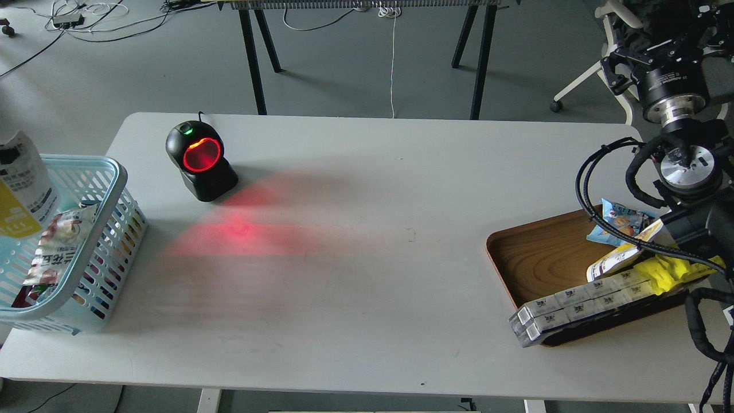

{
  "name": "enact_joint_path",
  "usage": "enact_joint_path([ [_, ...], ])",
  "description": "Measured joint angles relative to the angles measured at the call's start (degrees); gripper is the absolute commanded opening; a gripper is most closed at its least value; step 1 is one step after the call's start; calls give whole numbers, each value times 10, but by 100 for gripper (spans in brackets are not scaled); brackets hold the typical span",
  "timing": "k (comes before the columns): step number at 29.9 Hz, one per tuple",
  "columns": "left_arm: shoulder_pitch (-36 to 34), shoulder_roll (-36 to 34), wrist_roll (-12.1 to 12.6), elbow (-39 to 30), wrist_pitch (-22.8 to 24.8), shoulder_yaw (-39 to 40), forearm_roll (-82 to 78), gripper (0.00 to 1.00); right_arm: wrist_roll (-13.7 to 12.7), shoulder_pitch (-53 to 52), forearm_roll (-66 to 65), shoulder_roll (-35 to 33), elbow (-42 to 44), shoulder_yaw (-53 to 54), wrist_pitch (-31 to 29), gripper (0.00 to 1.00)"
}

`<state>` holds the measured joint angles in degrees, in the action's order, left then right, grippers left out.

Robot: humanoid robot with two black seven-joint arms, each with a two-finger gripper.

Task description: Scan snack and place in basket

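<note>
The snack point(23, 186), a yellow-and-white pouch with its white printed back towards me, hangs upright at the far left edge of the head view. It is over the inside of the light blue basket point(109, 172). Only a dark tip of my left gripper point(6, 156) shows at the pouch's top by the frame edge, holding it. My right gripper point(659, 54) is raised at the far right, beyond the table's back right edge. It is dark and seen side-on, and its fingers cannot be told apart.
A black scanner point(200, 160) glows red at the table's back left, throwing red light on the tabletop. The basket holds another snack pack point(54, 246). The brown tray point(533, 252) at the right holds a blue packet point(616, 221), a yellow pack point(671, 272) and white boxes point(579, 304).
</note>
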<state>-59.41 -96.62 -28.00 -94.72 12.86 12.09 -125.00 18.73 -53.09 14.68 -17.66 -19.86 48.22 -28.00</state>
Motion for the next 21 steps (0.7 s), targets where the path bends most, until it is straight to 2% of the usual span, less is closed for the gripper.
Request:
enact_joint_path([
  [7, 0, -19, 0, 2, -38, -58, 0, 2, 0, 0, 0, 1, 0, -1, 0, 99],
  [15, 0, -27, 0, 2, -78, -89, 0, 19, 0, 0, 0, 1, 0, -1, 0, 99],
  [17, -1, -28, 0, 2, -78, -89, 0, 29, 0, 0, 0, 1, 0, -1, 0, 99],
  [21, -6, -29, 0, 4, -78, -87, 22, 71, 0, -1, 0, 1, 0, -1, 0, 99],
])
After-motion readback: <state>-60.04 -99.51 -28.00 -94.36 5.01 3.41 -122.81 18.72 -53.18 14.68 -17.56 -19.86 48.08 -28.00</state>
